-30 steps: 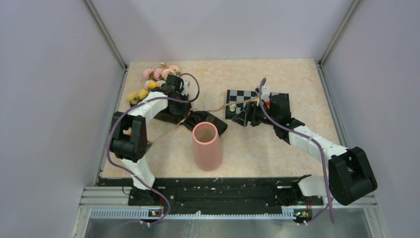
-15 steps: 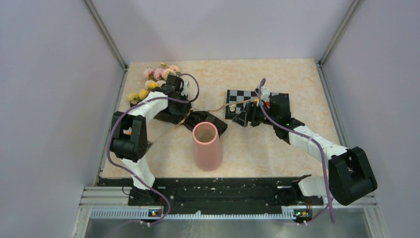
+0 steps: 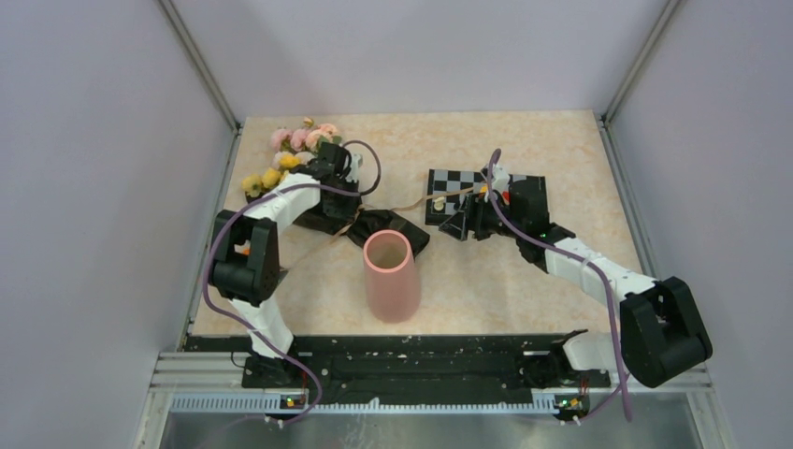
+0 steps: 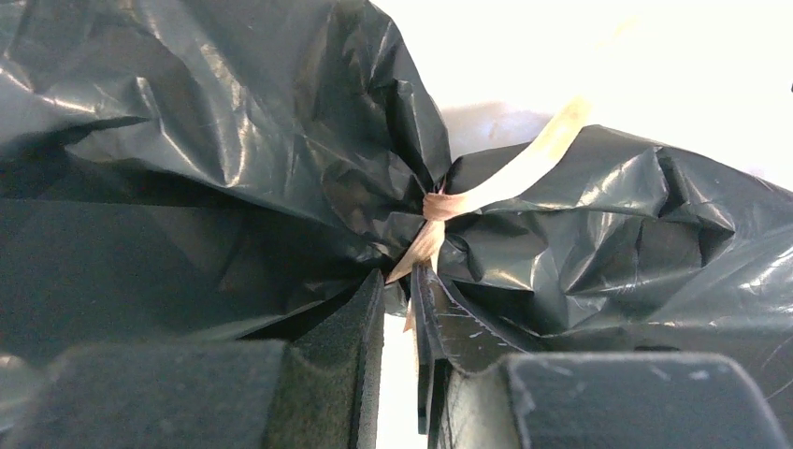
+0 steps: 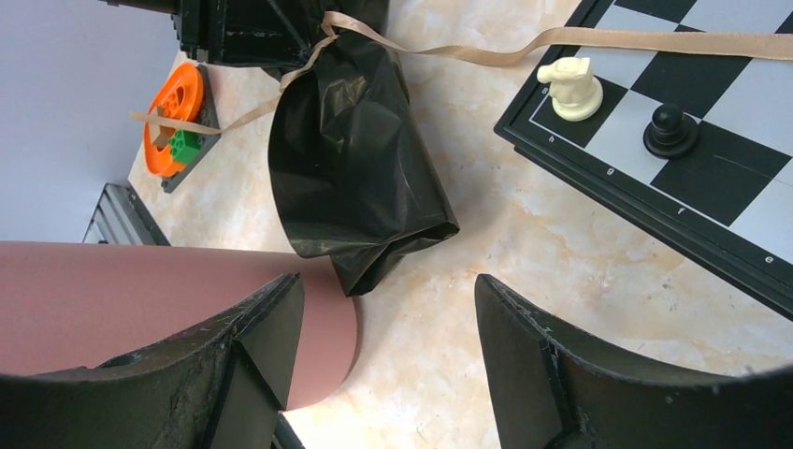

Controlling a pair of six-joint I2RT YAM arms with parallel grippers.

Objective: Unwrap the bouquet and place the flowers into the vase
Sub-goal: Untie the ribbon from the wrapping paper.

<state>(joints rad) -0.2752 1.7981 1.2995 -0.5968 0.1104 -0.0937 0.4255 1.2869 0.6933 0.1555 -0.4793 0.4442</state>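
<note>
Top external view: the bouquet (image 3: pixel 385 226) lies flat on the desk (image 3: pixel 542 150) beyond the vase (image 3: pixel 390 276), which stands upright. The bouquet's long axis runs on a slant. The flowers (image 3: pixel 297 140) lie well beyond and left of the vase, and the flared black tail of the wrapping lies just beyond the vase mouth. The ribbon (image 4: pixel 510 173) cinches the wrapping at a knot (image 4: pixel 435 206) beyond and slightly left of the vase. One long free end trails from it to beyond and right of the vase, across the chessboard (image 5: pixel 720 178).

Left gripper (image 4: pixel 397 281): positioned over the bouquet at the knot. In the left wrist view the knot lies just ahead of the jaws, in line with their gap. The jaws stand nearly together, and the ribbon's other end runs through the slim gap, on toward the front left of the desk. Whether that end is pinched cannot be determined.

Right gripper (image 5: pixel 388 290): positioned beyond and right of the vase, jaws wide apart, holding nothing. The long free end lies ahead of them and crosses their line.

Assessment: the knot is tied, so untying is the step in hand. The left arm is nearer the knot, the right arm nearer the long free end
</note>
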